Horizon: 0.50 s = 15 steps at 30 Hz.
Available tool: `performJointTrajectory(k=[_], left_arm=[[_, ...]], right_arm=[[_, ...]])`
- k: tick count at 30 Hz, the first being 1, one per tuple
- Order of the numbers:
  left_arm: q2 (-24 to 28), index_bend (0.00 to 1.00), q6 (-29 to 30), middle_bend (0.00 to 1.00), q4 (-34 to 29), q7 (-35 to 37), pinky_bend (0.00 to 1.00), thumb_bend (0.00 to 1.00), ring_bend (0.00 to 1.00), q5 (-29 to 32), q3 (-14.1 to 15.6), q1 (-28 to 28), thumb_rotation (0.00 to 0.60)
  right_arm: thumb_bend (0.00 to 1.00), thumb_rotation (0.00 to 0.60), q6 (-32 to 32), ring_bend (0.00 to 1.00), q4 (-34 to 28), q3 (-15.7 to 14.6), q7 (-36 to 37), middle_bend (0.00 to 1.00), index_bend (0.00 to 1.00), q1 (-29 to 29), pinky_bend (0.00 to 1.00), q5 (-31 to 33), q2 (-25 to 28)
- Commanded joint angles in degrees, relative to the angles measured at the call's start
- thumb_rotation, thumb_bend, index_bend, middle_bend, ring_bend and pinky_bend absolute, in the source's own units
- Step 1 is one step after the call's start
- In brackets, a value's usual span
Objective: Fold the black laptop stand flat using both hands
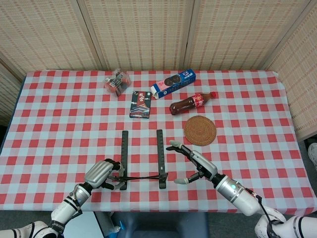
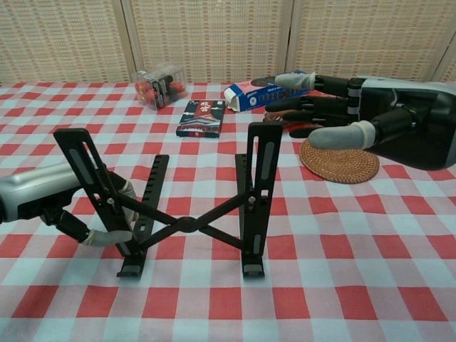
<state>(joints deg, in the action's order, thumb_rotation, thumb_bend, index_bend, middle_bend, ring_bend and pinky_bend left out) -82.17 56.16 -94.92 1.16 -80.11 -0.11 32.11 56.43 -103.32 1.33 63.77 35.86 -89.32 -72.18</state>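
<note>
The black laptop stand (image 1: 159,153) stands unfolded near the table's front edge, its two slotted arms (image 2: 258,192) raised and joined by crossed struts. My left hand (image 1: 101,173) is at the stand's left side. In the chest view the left hand (image 2: 50,196) grips the left raised arm, thumb in front and fingers behind it. My right hand (image 1: 198,166) hovers to the right of the right arm, fingers spread and holding nothing. In the chest view the right hand (image 2: 356,114) is a short gap away from the stand.
A round woven coaster (image 1: 200,130) lies just behind the right hand. Further back are a cola bottle (image 1: 192,103), a blue biscuit box (image 1: 173,83), a dark card pack (image 1: 141,104) and a clear box (image 1: 117,82). The checked tablecloth (image 1: 59,129) covers the table.
</note>
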Motion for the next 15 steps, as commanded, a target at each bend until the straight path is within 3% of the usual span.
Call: performJointTrajectory(k=[1, 9, 15], left_arm=[[-0.1, 0.56, -0.1, 0.41, 0.0, -0.1, 0.28, 0.28, 0.38, 0.1, -0.1, 0.0, 0.509], [0.1, 0.58, -0.3, 0.41, -0.3, -0.1, 0.28, 0.36, 0.38, 0.1, -0.1, 0.1, 0.52], [0.3, 0.58, -0.4, 0.41, -0.3, 0.1, 0.28, 0.38, 0.39, -0.1, -0.1, 0.1, 0.538]], right_arm=[[0.07, 0.6, 0.1, 0.01, 0.0, 0.0, 0.0, 0.14, 0.04, -0.1, 0.01, 0.0, 0.0], [0.07, 0.6, 0.4, 0.01, 0.1, -0.5, -1.0, 0.14, 0.04, -0.4, 0.01, -0.3, 0.0], [0.07, 0.6, -0.7, 0.01, -0.4, -0.9, -7.8, 0.14, 0.04, -0.6, 0.01, 1.2, 0.4]])
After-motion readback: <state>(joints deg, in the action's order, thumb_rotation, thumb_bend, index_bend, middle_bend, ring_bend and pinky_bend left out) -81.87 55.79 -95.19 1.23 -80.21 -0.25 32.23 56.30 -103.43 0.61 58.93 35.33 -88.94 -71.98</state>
